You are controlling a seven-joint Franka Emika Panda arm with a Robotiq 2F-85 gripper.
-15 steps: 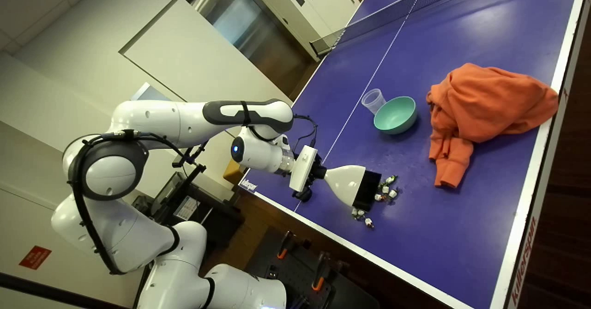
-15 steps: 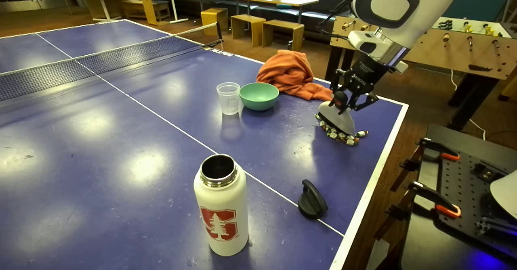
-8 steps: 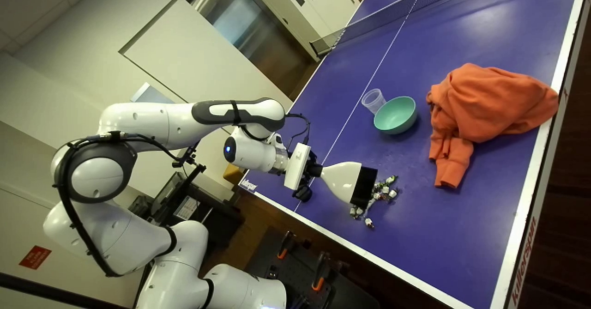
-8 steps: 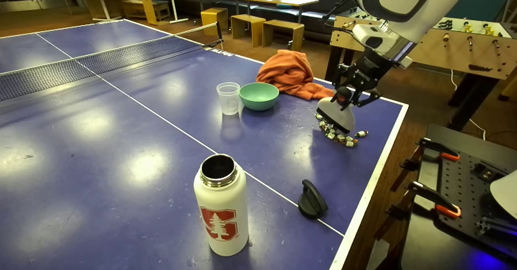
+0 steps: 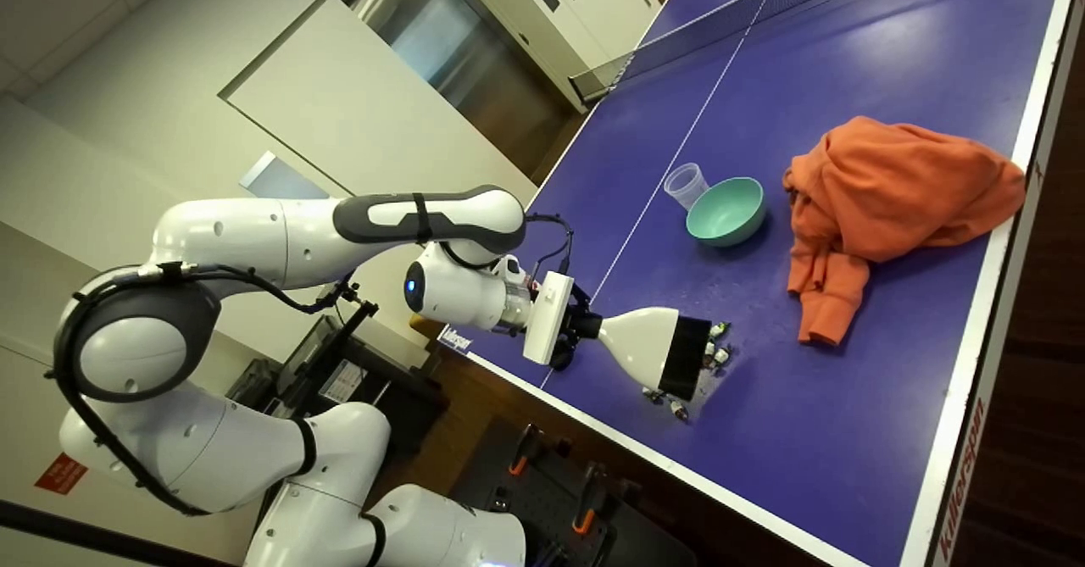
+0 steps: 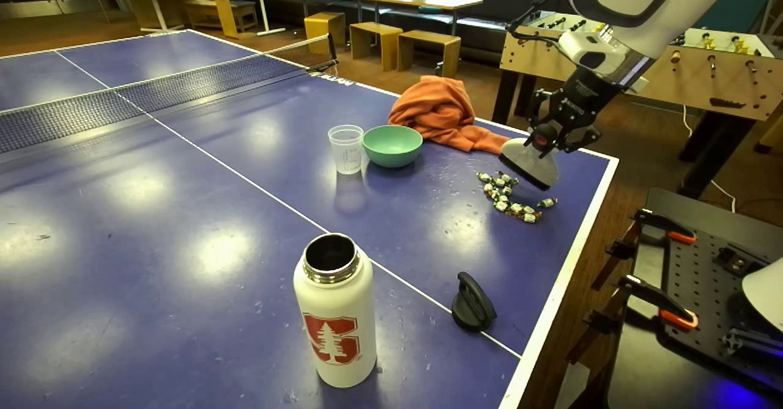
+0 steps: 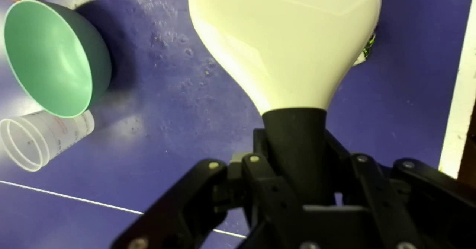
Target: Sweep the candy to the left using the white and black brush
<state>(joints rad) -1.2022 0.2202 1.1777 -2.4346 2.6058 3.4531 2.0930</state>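
My gripper (image 7: 295,148) is shut on the black handle of the white and black brush (image 7: 286,44), its fingers pressed on both sides. In the wrist view the brush's white fan-shaped head fills the top middle, and the bristle end is cut off. An exterior view shows the dark bristle edge tilted and seemingly off the table, behind and to the right of the candy (image 6: 517,208). Those small wrapped pieces lie in a loose curved cluster, with one stray piece (image 6: 547,203) at the right. Elsewhere the brush (image 5: 642,344) hides part of the candy (image 5: 721,355).
A teal bowl (image 6: 392,147) and a clear cup (image 6: 347,150) stand beyond the candy, near an orange garment (image 6: 437,112). A white bottle (image 6: 336,335) and a black lid (image 6: 472,304) are closer to that camera. The table's white edge (image 6: 566,274) runs nearby.
The brush, held throughout, has moved up and to the right in an exterior view, away from the candy, so more pieces show. The candy has hardly shifted.
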